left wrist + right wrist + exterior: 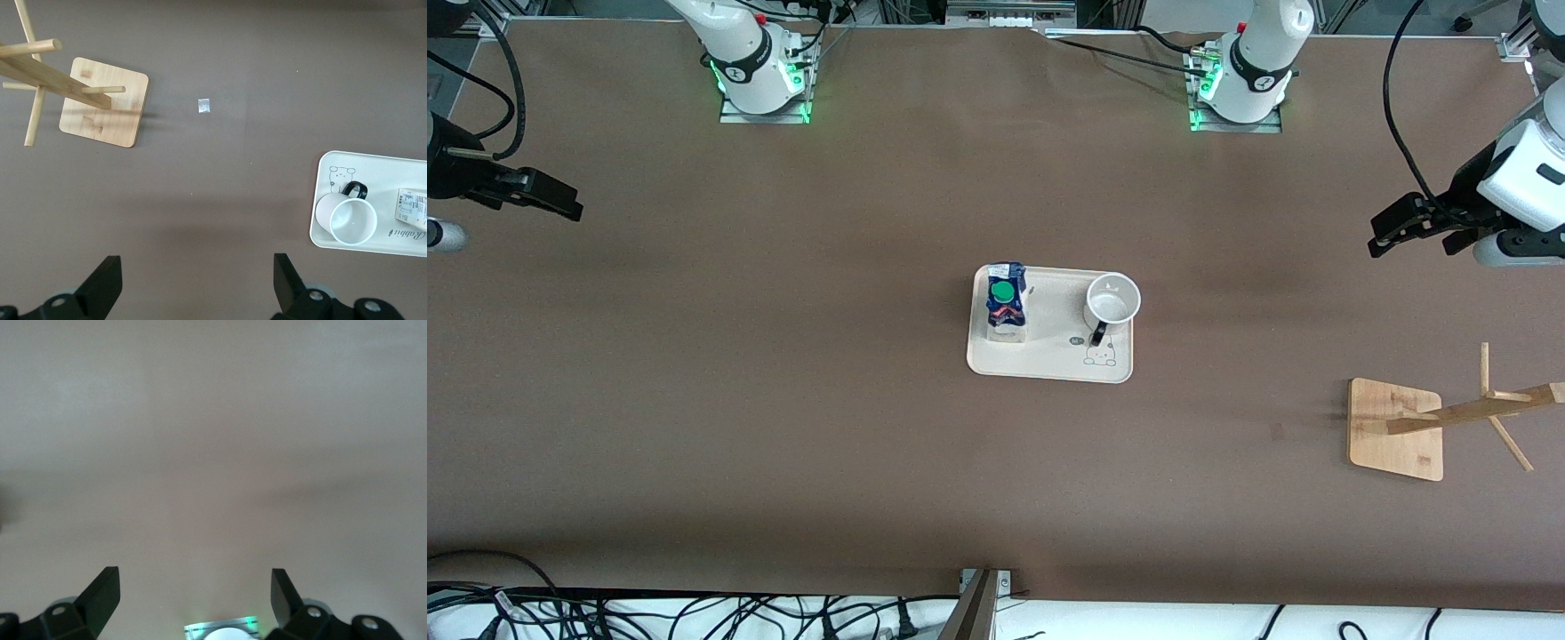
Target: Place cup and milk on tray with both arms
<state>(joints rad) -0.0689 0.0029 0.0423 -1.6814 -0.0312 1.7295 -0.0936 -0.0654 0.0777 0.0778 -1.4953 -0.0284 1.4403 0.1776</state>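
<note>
The cream tray (1058,351) lies at the middle of the table. The milk carton (1006,302) stands on it toward the right arm's end. The white cup (1112,300) stands upright on it toward the left arm's end, its black handle pointing to the front camera. My left gripper (1409,240) is open and empty above the table at the left arm's end. My right gripper (560,203) is open and empty above the right arm's end. The left wrist view shows its gripper (198,267), the tray (327,200), the cup (352,220) and part of the milk (412,207). The right wrist view shows its gripper (195,580) over bare table.
A wooden rack (1396,427) with a square base and slanted pegs stands near the left arm's end, nearer the front camera than the tray; it also shows in the left wrist view (103,100). The arm bases stand along the table's back edge. Cables lie at the front edge.
</note>
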